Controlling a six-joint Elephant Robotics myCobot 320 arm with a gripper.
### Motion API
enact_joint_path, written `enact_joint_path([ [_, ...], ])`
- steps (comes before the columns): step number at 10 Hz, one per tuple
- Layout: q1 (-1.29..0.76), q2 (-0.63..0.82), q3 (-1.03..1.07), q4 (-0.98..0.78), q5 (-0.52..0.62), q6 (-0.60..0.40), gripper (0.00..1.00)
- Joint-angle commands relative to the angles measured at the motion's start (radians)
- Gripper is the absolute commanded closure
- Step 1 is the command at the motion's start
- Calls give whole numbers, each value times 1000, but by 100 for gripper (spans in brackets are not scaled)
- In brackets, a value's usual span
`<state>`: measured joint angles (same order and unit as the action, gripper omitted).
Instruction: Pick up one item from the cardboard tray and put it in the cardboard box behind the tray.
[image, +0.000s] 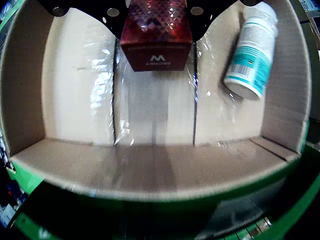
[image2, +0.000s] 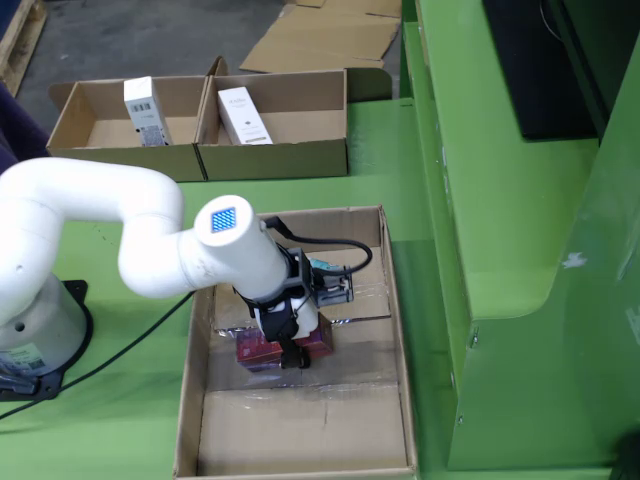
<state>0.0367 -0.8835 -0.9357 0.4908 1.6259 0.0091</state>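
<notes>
- The green-painted table (image2: 130, 420) is carrying everything, with a raised green wall running along its right edge in the fixed view.
- The white jointed robot arm (image2: 150, 245) is standing at the table's left edge in that view and is reaching down into the near box.
- The large open brown cardboard box (image2: 400, 330) is sitting toward the table's near edge; clear tape is shining along its floor seams in the wrist view.
- Two shallow brown cardboard trays (image2: 275, 150) are lying side by side at the table's far edge, each holding an upright-printed white carton.
- The black pincer (image2: 285, 340) is closing around the dark red patterned carton (image: 156, 37), holding it just above or on the box floor; which, I cannot tell.
- The white plastic bottle with a teal label (image: 252, 50) is lying on its side near the box's right wall in the wrist view, apart from the carton.
</notes>
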Motion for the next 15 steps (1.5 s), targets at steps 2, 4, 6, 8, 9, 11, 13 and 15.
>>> enact_joint_path([
  [2, -23, 406, -265, 58, 28, -15, 100],
  [4, -13, 479, -314, 75, 17, 0, 100],
  [6, -7, 542, -345, 79, 15, -1, 100],
  [8, 13, 628, -342, 45, 7, 15, 100],
  [9, 28, 681, -322, 22, -3, 30, 100],
  [11, 28, 681, -322, 22, -3, 30, 100],
  [13, 52, 724, -248, -50, -17, 48, 100],
  [15, 70, 715, -137, -138, -36, 62, 100],
])
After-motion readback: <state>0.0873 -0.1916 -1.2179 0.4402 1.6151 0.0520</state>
